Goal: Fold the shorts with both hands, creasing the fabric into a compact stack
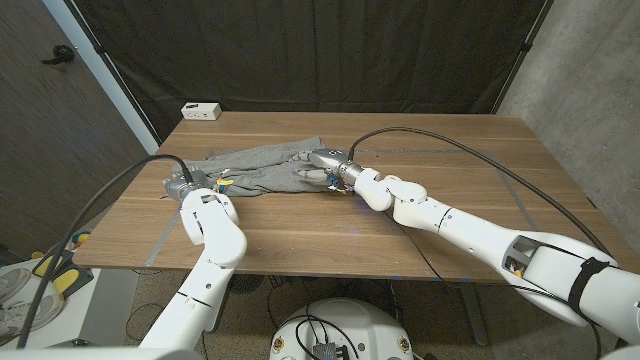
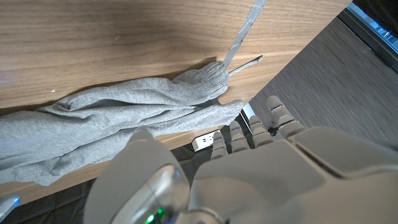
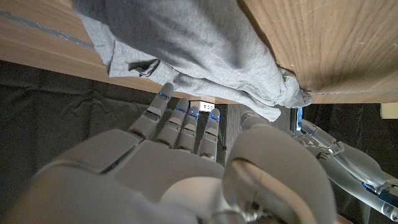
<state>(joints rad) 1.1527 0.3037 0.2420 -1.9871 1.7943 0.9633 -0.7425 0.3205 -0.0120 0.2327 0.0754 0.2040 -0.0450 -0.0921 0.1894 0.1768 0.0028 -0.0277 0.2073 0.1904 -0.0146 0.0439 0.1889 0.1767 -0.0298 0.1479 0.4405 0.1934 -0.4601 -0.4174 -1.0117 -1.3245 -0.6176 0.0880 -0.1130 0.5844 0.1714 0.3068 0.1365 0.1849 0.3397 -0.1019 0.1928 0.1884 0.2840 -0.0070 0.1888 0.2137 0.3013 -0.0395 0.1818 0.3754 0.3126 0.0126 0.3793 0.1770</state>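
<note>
Wooden table [image 1: 400, 215] with brown plank top, set before a black curtain backdrop [image 1: 330, 50]. Crumpled grey fabric shorts [image 1: 262, 168] spread along the table's middle, bunched in loose folds and stretched between both hands. White power strip [image 1: 201, 111] at the table's far left corner, well apart from the shorts. Strip of grey tape [image 1: 163, 235] on the table near its left front edge. Left hand [image 1: 181, 187] at the left end of the shorts, fingers reaching toward the bunched hem; open, not holding the fabric. Right hand [image 1: 330, 169] on the right end of the shorts, fingers extended against the cloth; grip cannot be told. Thin drawstring [image 2: 245, 62] trailing onto the table beside the shorts.
</note>
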